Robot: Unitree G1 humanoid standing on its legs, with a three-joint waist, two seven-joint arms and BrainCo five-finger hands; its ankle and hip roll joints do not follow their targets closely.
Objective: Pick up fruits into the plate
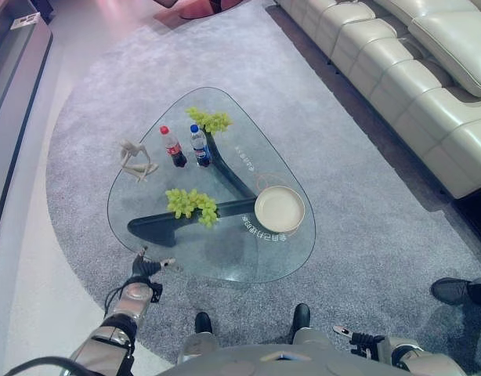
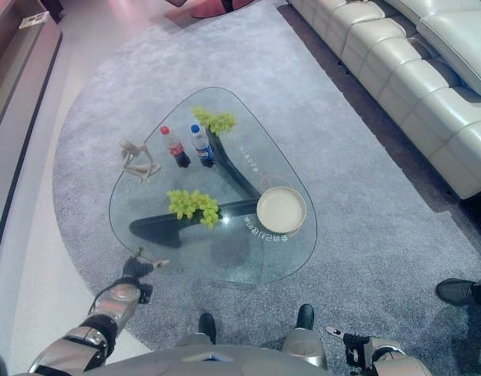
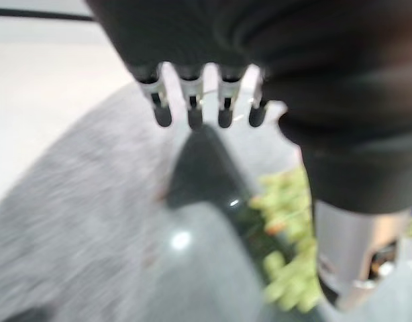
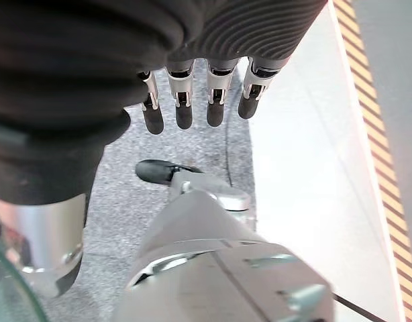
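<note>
The step in hand looks like the approach for the first pick: nothing is held yet and the round cream plate (image 1: 280, 210) is empty. The left hand (image 1: 150, 265) hangs at the near edge of the clear, rounded-triangle glass table (image 1: 233, 266), raised ahead of its arm, and its fingers (image 3: 190, 111) are straight and relaxed, holding nothing. Just past those fingers, over the table's dark base, lies the nearer bunch of green grapes (image 1: 192, 204); this is the closest fruit to the left hand. The plate sits beyond that bunch and off to the right of it, near the table's right rim. A second bunch of green grapes (image 1: 210, 120) lies far ahead of the fingers at the table's far end, with a red-capped cola bottle (image 1: 173, 146), a blue-capped cola bottle (image 1: 199, 146) and a small pale figurine (image 1: 136, 160) standing between it and the near bunch.

The right hand (image 1: 352, 335) is low at the robot's side, well apart from the table, its fingers (image 4: 184, 107) hanging straight and empty.

The next move, as I judge it, calls for the left hand to reach forward over the glass, lower onto the near bunch, and close around it before carrying it right to the plate. Grapes are soft and loosely joined, so a gentle, enclosing grasp seems wise.
</note>
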